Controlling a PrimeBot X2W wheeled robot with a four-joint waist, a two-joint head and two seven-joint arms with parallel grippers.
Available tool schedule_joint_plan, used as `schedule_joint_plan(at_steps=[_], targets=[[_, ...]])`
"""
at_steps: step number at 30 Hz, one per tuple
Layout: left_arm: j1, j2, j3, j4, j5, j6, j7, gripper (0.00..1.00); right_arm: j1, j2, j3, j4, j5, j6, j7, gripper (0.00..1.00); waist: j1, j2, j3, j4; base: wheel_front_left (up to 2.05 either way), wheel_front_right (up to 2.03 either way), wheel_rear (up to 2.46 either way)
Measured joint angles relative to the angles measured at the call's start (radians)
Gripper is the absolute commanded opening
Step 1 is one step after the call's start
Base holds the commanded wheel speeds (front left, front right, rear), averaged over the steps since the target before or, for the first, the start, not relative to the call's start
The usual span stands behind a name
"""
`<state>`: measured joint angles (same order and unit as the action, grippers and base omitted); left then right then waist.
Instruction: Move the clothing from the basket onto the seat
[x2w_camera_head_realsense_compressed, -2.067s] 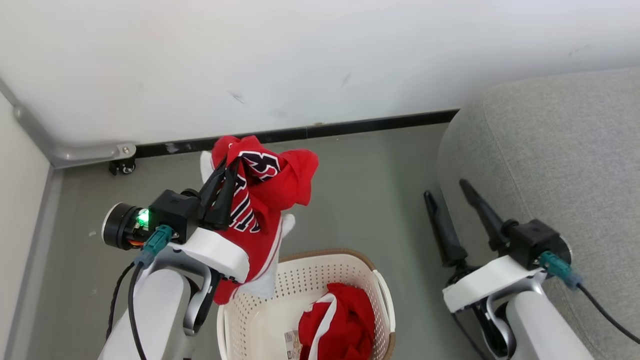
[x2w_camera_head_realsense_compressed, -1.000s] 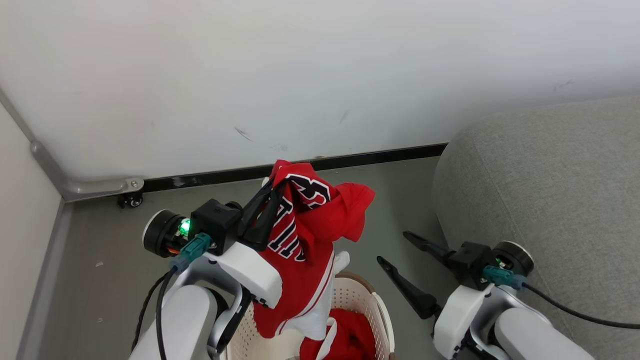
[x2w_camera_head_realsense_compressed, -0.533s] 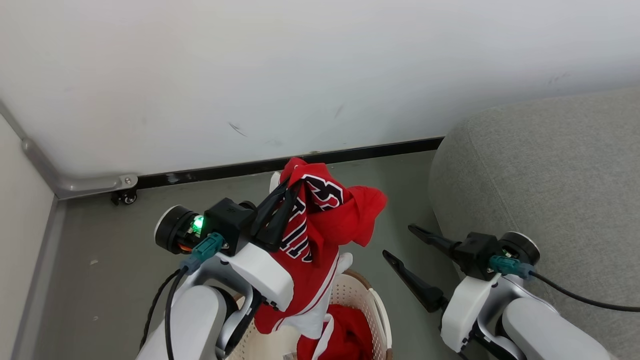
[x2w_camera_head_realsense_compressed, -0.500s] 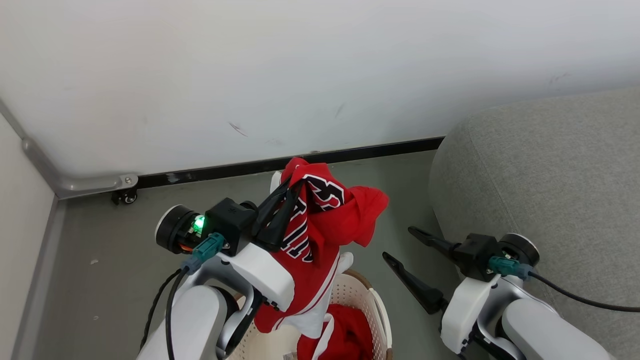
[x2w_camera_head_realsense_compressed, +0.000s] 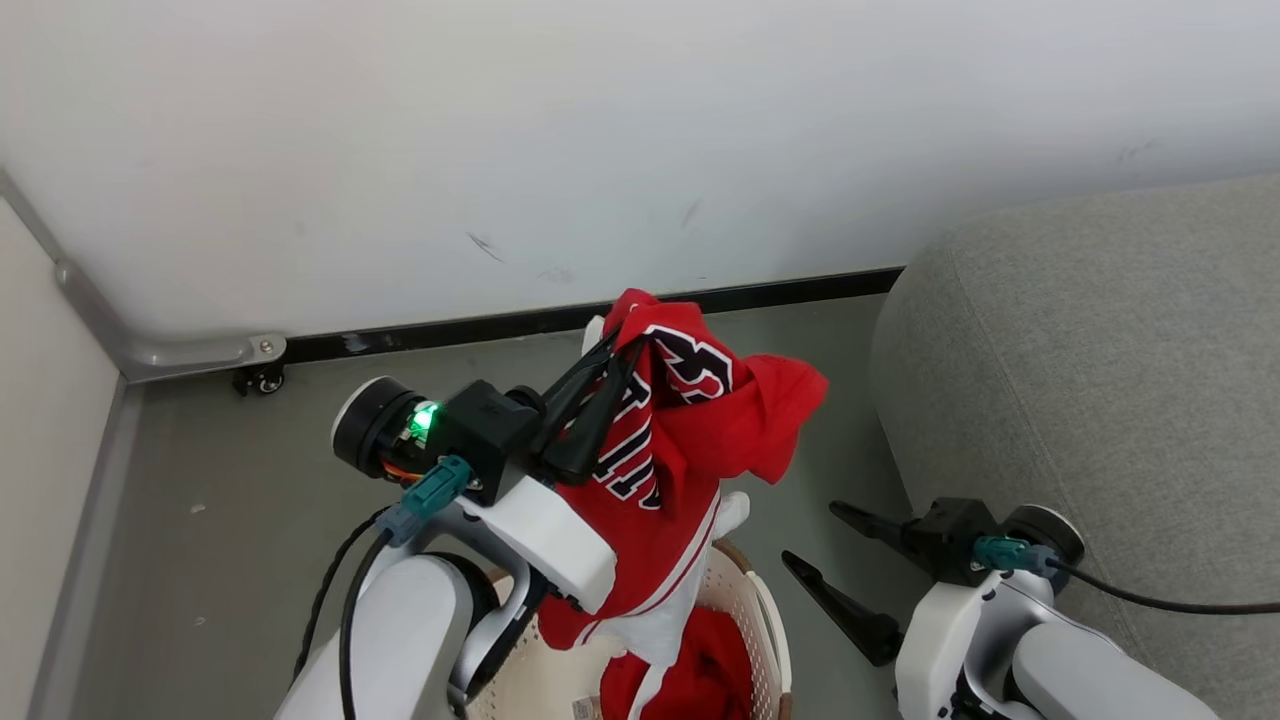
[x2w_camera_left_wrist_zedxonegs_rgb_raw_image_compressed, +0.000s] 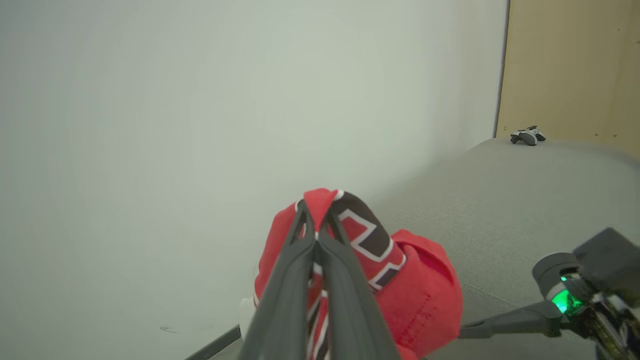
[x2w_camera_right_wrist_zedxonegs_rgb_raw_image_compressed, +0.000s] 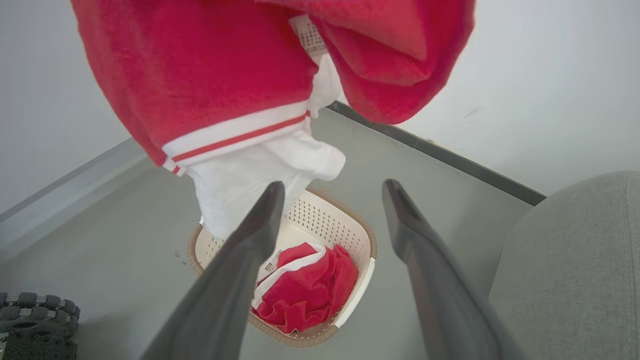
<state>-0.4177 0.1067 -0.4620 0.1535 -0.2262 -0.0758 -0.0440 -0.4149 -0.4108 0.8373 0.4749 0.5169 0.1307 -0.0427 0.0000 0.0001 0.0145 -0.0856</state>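
Observation:
My left gripper (x2w_camera_head_realsense_compressed: 622, 348) is shut on the top of a red jersey (x2w_camera_head_realsense_compressed: 700, 430) with black-and-white lettering. The jersey hangs in the air above the basket, its white hem near the rim. The left wrist view has the fingers (x2w_camera_left_wrist_zedxonegs_rgb_raw_image_compressed: 316, 210) pinched on the jersey (x2w_camera_left_wrist_zedxonegs_rgb_raw_image_compressed: 420, 295). A second red garment (x2w_camera_head_realsense_compressed: 715, 670) lies in the cream basket (x2w_camera_head_realsense_compressed: 765, 620). My right gripper (x2w_camera_head_realsense_compressed: 812, 533) is open and empty, low between the basket and the grey seat (x2w_camera_head_realsense_compressed: 1100, 350). Looking along the right gripper (x2w_camera_right_wrist_zedxonegs_rgb_raw_image_compressed: 334, 186), I see the hanging jersey (x2w_camera_right_wrist_zedxonegs_rgb_raw_image_compressed: 215, 65), the basket (x2w_camera_right_wrist_zedxonegs_rgb_raw_image_compressed: 320, 220) and the garment (x2w_camera_right_wrist_zedxonegs_rgb_raw_image_compressed: 305, 292) inside.
A white wall with a black baseboard (x2w_camera_head_realsense_compressed: 500, 325) runs behind. A metal rail (x2w_camera_head_realsense_compressed: 150, 350) and a small caster (x2w_camera_head_realsense_compressed: 258, 380) sit at the left corner. A game controller (x2w_camera_left_wrist_zedxonegs_rgb_raw_image_compressed: 527, 135) lies on the seat's far end, by a wood panel (x2w_camera_left_wrist_zedxonegs_rgb_raw_image_compressed: 575, 70). Grey floor surrounds the basket.
My left gripper has carried the jersey a little to the right, toward the seat. The right gripper has dropped lower in the head view. The head view itself has shifted slightly.

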Motion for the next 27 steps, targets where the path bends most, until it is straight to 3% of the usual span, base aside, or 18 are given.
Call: schedule_joint_plan(at_steps=[14,27], targets=[[-0.034,-0.019,-0.048,-0.051,-0.010,-0.021,0.018,0.00,-0.105,-0.045,0.135,0.046,0.036,0.000,0.009,1.00,0.0000,0.0000,-0.008,0.032,0.00,0.00,0.00],[-0.034,-0.021,-0.078,-0.068,-0.018,-0.022,0.036,0.00,-0.174,-0.037,0.314,0.051,0.057,0.000,-0.001,1.00,0.0000,0.0000,-0.013,0.058,0.00,0.00,0.00]])
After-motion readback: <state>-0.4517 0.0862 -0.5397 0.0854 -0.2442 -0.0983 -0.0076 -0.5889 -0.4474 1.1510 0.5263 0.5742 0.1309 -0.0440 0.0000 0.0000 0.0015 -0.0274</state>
